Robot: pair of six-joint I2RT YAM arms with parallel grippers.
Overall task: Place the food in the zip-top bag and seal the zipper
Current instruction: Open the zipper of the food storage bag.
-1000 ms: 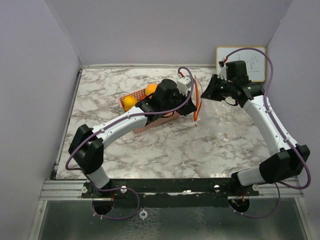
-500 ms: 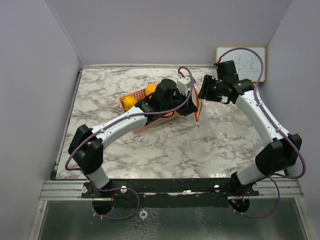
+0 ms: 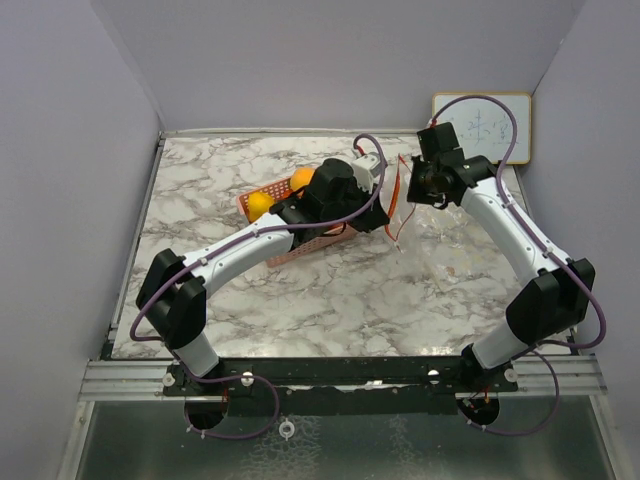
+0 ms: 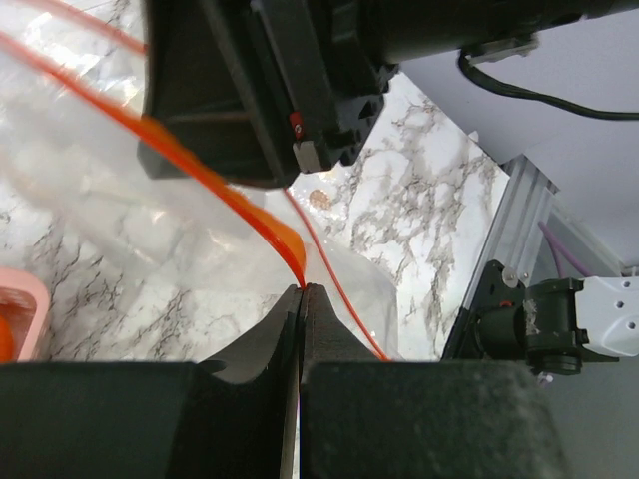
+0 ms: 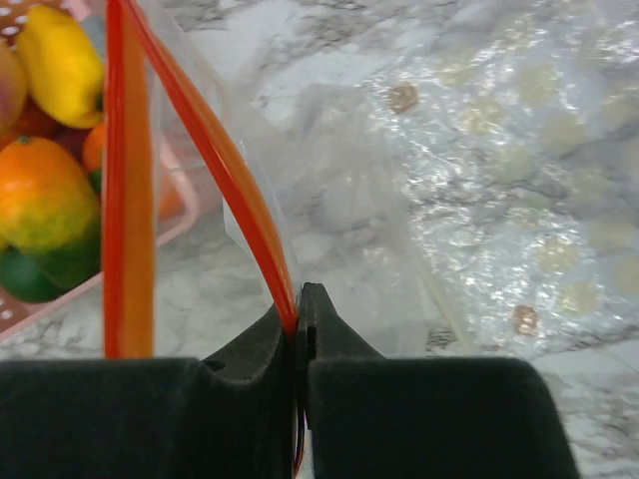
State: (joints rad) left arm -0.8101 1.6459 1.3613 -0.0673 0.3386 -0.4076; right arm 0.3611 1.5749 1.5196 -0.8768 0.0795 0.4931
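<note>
The zip-top bag (image 3: 455, 235) lies clear and crinkly on the marble at the right, and its pale yellow dots show in the right wrist view (image 5: 519, 150). Its orange-red zipper (image 3: 397, 222) is lifted at the mouth between both grippers. My left gripper (image 3: 385, 203) is shut on one zipper strip (image 4: 230, 195), pinched at the fingertips (image 4: 300, 289). My right gripper (image 3: 411, 190) is shut on the other strip (image 5: 240, 190), right beside it. The food (image 3: 258, 205), yellow, orange and green pieces, lies in the pink basket (image 3: 300, 245), also seen in the right wrist view (image 5: 45, 205).
The pink basket sits just left of the bag's mouth, under my left forearm. A small whiteboard (image 3: 505, 125) leans on the back right wall. My right gripper's black body (image 4: 250, 90) fills the top of the left wrist view. Walls enclose the table on three sides.
My right gripper has come down a little and turned, still close to the left one. The zipper strip has shifted with it. The left arm has hardly moved.
</note>
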